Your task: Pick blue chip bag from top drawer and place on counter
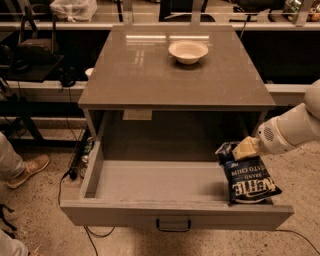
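The blue chip bag (pixel 249 183) hangs with its white lettering facing me, over the right end of the open top drawer (pixel 125 215). My gripper (pixel 239 150) comes in from the right on the white arm and is shut on the bag's top seam. The bag is lifted, and its lower edge overlaps the drawer's front right rim. The counter (pixel 150 75) lies above and behind the drawer. The rest of the drawer's inside shows nothing else.
A white bowl (pixel 188 51) sits on the counter towards the back. A person's shoe (pixel 27 170) and cables lie on the floor at left. A long shelf with a plastic bag (pixel 74 9) runs behind.
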`<state>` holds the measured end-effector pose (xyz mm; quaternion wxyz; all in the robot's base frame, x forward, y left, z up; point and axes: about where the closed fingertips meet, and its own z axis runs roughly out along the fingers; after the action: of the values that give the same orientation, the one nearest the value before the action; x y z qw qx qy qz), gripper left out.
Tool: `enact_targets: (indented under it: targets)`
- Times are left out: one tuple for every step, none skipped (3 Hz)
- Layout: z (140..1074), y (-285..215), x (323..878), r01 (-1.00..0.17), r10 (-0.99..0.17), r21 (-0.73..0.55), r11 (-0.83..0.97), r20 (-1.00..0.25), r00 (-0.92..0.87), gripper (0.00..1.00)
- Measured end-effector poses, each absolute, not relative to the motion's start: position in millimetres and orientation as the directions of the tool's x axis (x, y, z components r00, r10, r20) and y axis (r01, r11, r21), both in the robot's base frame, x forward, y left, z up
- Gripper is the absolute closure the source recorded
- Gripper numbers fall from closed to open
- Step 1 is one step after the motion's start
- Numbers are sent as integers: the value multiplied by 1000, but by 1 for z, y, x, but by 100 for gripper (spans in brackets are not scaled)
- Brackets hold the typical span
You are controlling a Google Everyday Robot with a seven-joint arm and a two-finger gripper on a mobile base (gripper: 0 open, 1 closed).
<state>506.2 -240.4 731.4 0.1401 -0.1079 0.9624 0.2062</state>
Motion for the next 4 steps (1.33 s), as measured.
enact_targets:
  targets:
    - [758, -256, 511, -262, -111, 378, 888, -377, -920, 100]
    - [828, -281, 521, -283, -45, 382, 880, -525, -850, 100]
    - [844, -284, 525, -288, -30, 388, 876, -552, -833, 100]
    - [846, -284, 529, -287, -25, 386, 876, -559, -829, 100]
